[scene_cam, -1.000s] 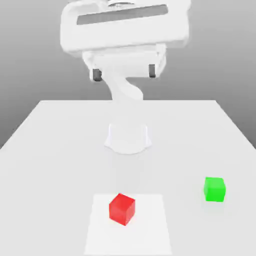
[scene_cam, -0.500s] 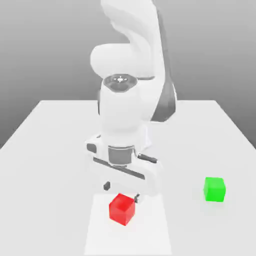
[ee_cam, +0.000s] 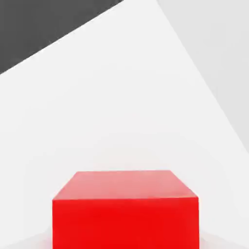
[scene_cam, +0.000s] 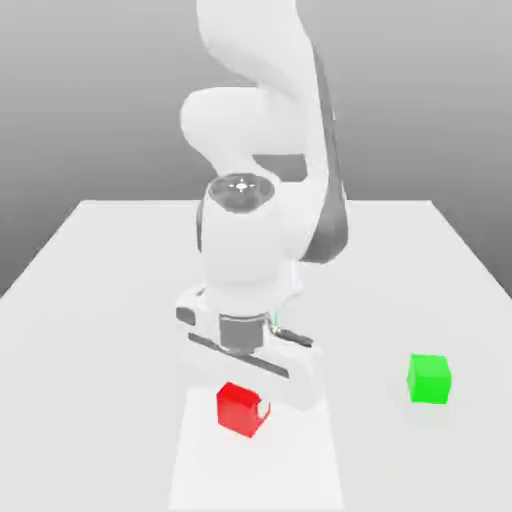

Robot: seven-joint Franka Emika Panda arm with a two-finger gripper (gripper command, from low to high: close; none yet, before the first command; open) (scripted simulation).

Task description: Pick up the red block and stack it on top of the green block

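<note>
The red block (scene_cam: 238, 410) is held just above the white table near the front, over a paler square patch. My gripper (scene_cam: 244, 402) has come down over it from above, and its white hand is close above the cube's top. One fingertip (scene_cam: 263, 408) presses the cube's side toward the exterior view's right, so the jaws are shut on the red block. The hand view shows the red block (ee_cam: 125, 209) very close. The green block (scene_cam: 429, 379) stands alone on the table, well off to the exterior view's right of the gripper.
The white table (scene_cam: 100, 300) runs wide on both sides, with its far edge against a grey backdrop. The bulky arm (scene_cam: 250, 230) rises directly behind the red block. A paler square patch (scene_cam: 205, 470) marks the tabletop under the cube.
The hand dropped from high above the table down onto the red block, and the jaws went from open to shut around it. The green block has not moved.
</note>
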